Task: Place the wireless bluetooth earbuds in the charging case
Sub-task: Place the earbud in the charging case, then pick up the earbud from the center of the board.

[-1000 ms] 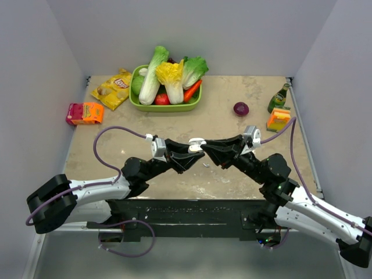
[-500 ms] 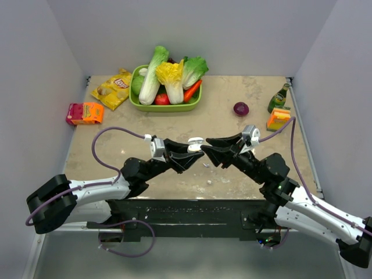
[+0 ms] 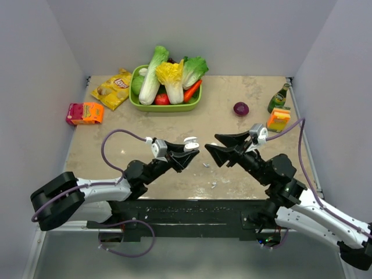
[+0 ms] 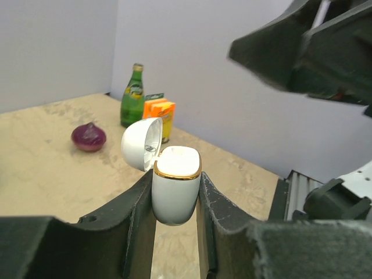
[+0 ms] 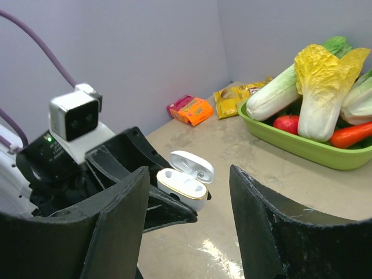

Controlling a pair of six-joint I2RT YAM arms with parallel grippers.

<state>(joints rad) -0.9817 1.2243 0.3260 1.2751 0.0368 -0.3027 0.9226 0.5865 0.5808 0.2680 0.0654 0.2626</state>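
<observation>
My left gripper (image 3: 189, 150) is shut on the white charging case (image 3: 189, 142) and holds it upright above the table with its lid open. In the left wrist view the case (image 4: 176, 195) sits between both fingers (image 4: 136, 215), gold rim up. In the right wrist view the case (image 5: 181, 187) shows two empty sockets. My right gripper (image 3: 211, 146) is open and empty, a short way right of the case. Two tiny white pieces (image 3: 206, 165) (image 3: 214, 185), likely the earbuds, lie on the table below; they are too small to tell for sure.
A green tray (image 3: 165, 106) of vegetables stands at the back. A chips bag (image 3: 113, 88) and a red-orange carton (image 3: 85, 113) lie at the back left. A red onion (image 3: 240, 108), a green bottle (image 3: 279, 97) and an orange juice box (image 3: 278, 119) are at the back right.
My right gripper has drawn back to the right, away from the case, and now stands open. My left gripper still holds the case, shifted slightly left.
</observation>
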